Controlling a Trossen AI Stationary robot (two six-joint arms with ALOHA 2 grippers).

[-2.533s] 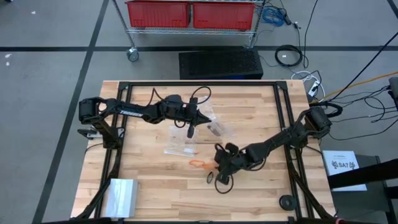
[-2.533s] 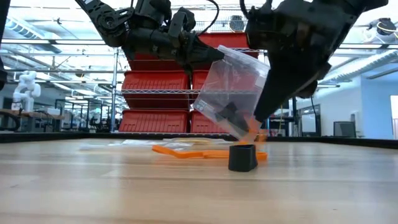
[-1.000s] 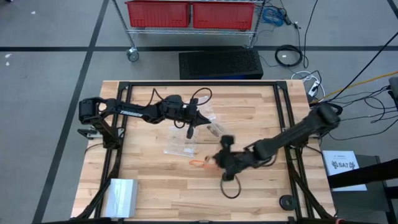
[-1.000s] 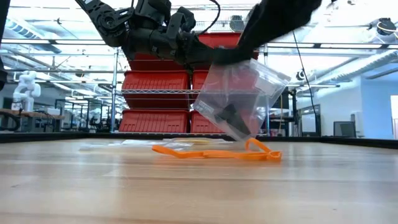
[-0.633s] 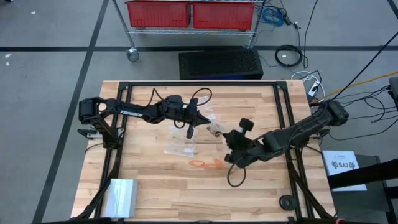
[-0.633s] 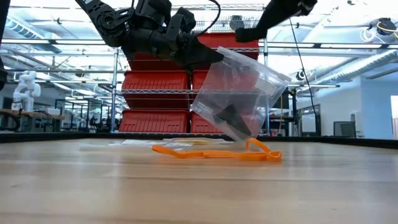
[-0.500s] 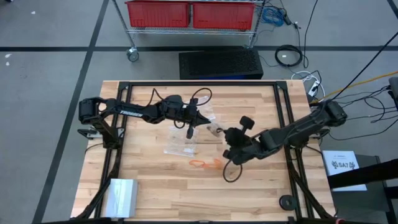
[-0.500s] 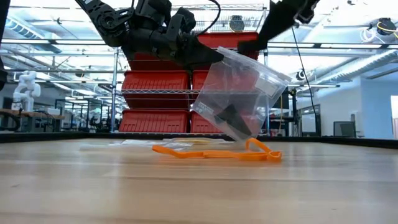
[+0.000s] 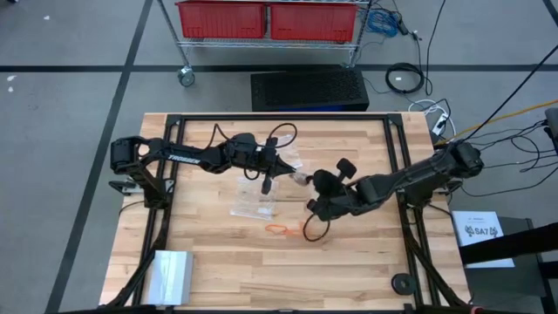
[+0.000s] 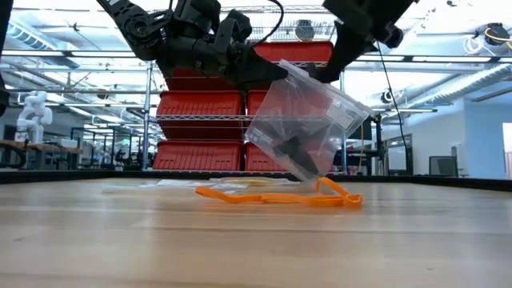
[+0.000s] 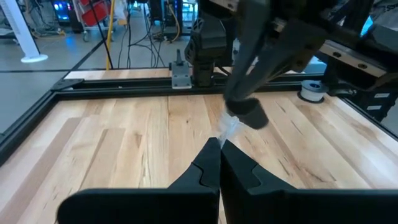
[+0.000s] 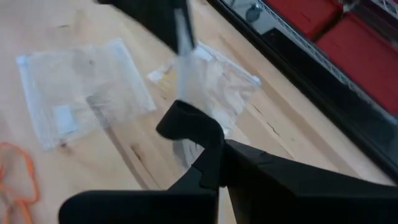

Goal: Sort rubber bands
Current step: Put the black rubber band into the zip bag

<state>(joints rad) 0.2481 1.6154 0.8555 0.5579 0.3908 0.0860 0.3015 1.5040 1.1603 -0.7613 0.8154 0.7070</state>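
Observation:
My left gripper (image 10: pixel 274 74) is shut on a clear plastic bag (image 10: pixel 308 120) that hangs tilted over the table's middle, with black rubber bands (image 10: pixel 292 149) inside. My right gripper (image 10: pixel 322 72) is shut at the bag's top edge, beside the left fingertips, with a black rubber band (image 12: pixel 186 121) at its tips. In the left wrist view my right gripper (image 11: pixel 247 113) stands just beyond my left gripper (image 11: pixel 219 146). Orange rubber bands (image 9: pixel 281 228) lie on the table nearer the front. My left gripper pinches the bag's upper corner (image 10: pixel 282 78) between its two fingers, nearly level, from the table's left. The bag hangs tilted below the fingers; whether its lower corner (image 10: pixel 308 174) rests on the table I cannot tell. My right gripper pinches a black rubber band between its fingertips; the band's curved free part (image 12: pixel 184 119) sticks out beyond them. The fingers slant down from the table's right. The band is lifted clear of the table, next to the bag's top edge (image 10: pixel 336 90).
A second clear bag (image 9: pixel 253 202) lies flat on the table below my left gripper. A shiny roll (image 9: pixel 170 275) sits at the near left corner and a small black disc (image 9: pixel 401 283) at the near right. Black frame rails (image 9: pixel 279 119) border the table.
My right gripper has risen from beside the orange bands and gone toward the table's far edge, up to the held bag's top edge, rolling and tipping its wrist on the way. The bag and the orange bands have stayed in place.

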